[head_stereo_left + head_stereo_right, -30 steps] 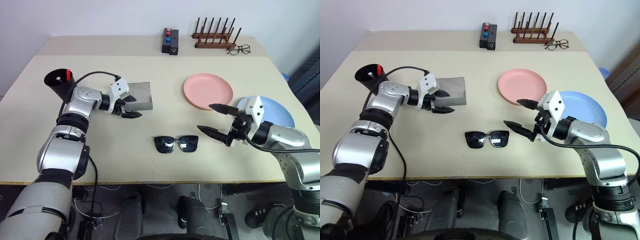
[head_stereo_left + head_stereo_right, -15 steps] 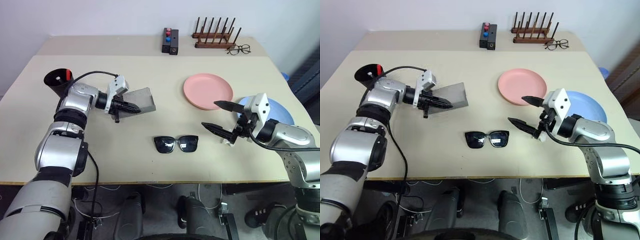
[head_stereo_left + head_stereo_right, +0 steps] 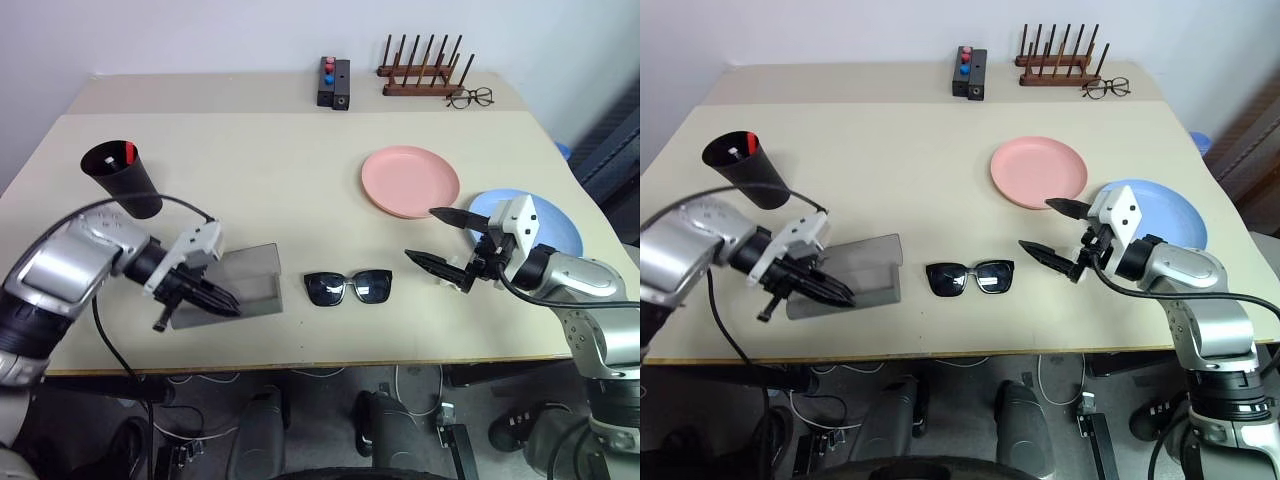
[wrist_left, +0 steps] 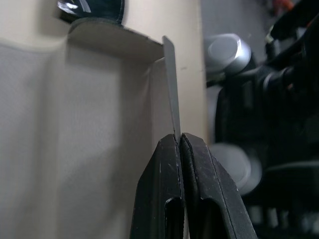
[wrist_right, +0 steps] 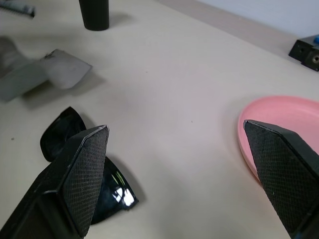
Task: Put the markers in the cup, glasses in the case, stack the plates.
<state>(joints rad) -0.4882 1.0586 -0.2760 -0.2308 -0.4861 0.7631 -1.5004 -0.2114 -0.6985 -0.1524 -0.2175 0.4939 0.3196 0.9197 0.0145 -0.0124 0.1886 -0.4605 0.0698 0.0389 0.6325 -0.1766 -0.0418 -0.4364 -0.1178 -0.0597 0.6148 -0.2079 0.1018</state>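
— So where is the case (image 3: 232, 292) now?

— A second ago it lay further back on the desk (image 3: 300, 180), near the cup (image 3: 122, 178). The left tool (image 3: 205, 298) has since pressed together on the thin edge of its lid and dragged it to the near edge, just left of the glasses (image 3: 349, 287). The left wrist view shows the two fingers (image 4: 164, 199) pinching that edge with no gap between them.

— Is the lid up?

— It stands raised and tilted, so the case looks open, though its inside is hard to read from the head views.

— And the right tool (image 3: 450, 245)?

— Unchanged: spread wide, hovering just right of the glasses, one finger (image 5: 82, 172) above a lens in its own wrist view.

— What does that mean for the job?

— Case and glasses now sit near each other, so the glasses step seems set up: probably the left arm lets go of the lid and goes for them while the right stays put. A red-capped marker (image 3: 129, 152) shows inside the cup; the second cannot be made out. The pink plate (image 3: 410, 182) and blue plate (image 3: 560, 225) lie side by side, not yet stacked.
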